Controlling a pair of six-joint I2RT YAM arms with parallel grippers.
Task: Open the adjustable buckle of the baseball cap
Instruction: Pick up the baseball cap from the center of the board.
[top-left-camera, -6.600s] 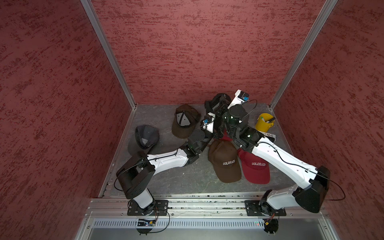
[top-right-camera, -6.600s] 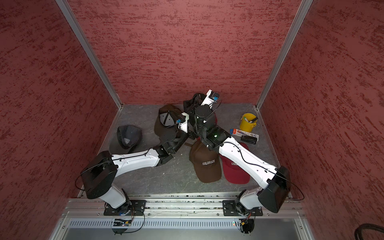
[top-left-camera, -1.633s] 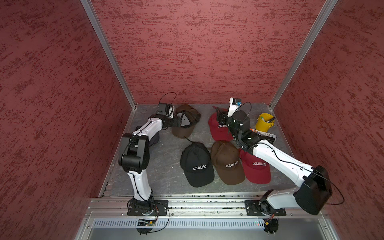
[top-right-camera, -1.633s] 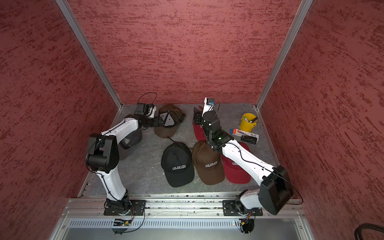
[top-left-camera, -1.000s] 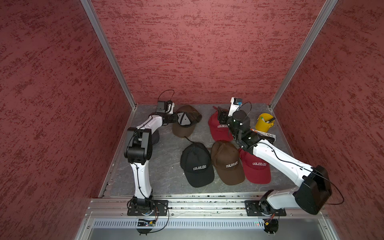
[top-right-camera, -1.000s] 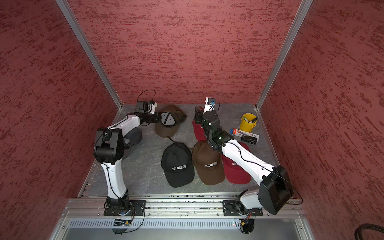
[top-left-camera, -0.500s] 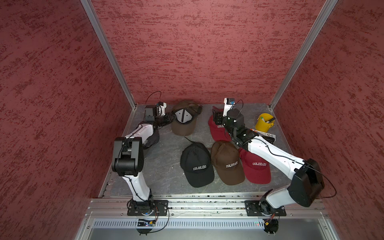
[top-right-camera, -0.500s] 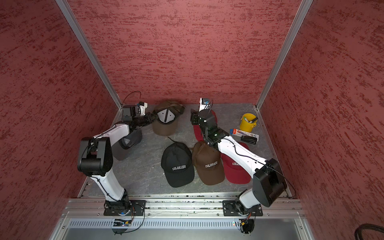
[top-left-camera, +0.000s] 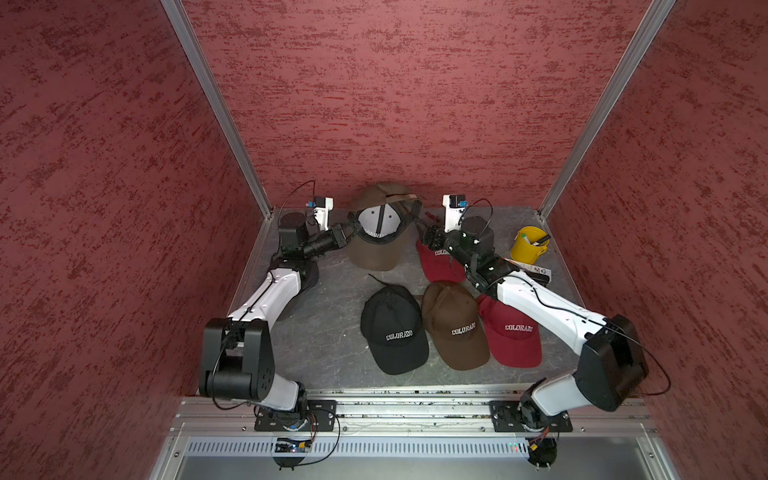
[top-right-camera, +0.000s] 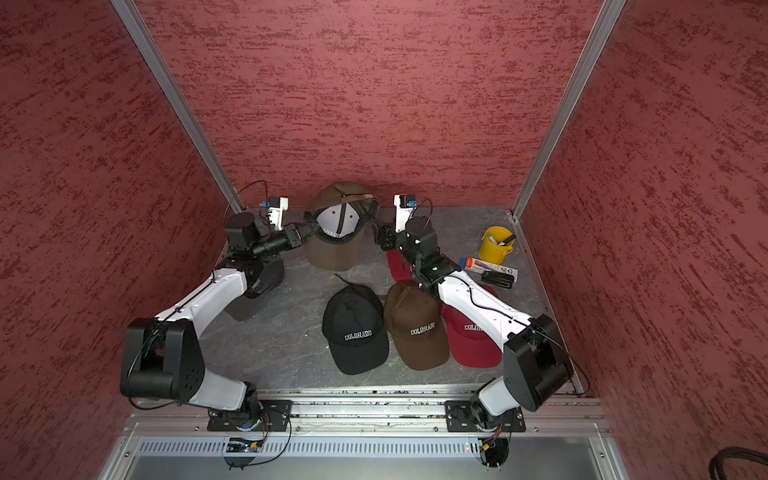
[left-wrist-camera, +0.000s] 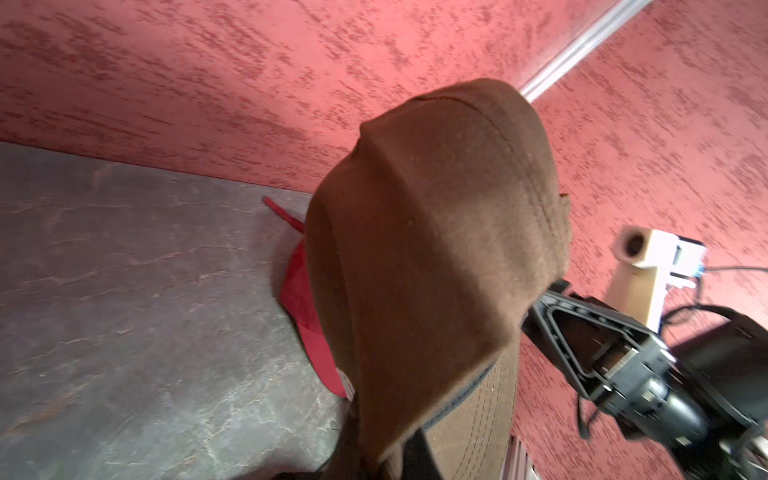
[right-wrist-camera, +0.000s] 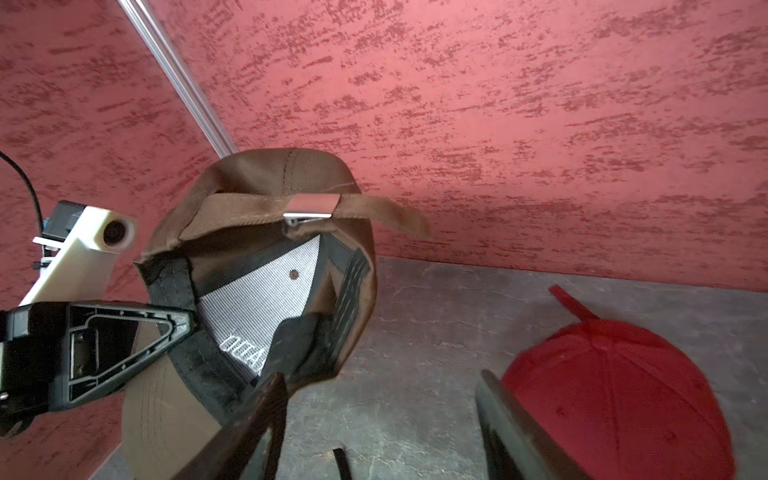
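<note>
Holding the brown fabric baseball cap (right-wrist-camera: 266, 174) aloft in my tight-clamped left claw (right-wrist-camera: 185, 323); right claw (right-wrist-camera: 380, 376) gapes empty; next, I judge, it must nip the cap's side rim.

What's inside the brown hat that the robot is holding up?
Inside the brown hat you can see white lining and a black band around the rim, which the left hand pinches. A folded dark flap covers part of the lining.

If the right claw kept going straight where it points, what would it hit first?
Probably the right gripper meets the raised brown cap, at its side rim, which the left gripper holds; depth is unclear.
</note>
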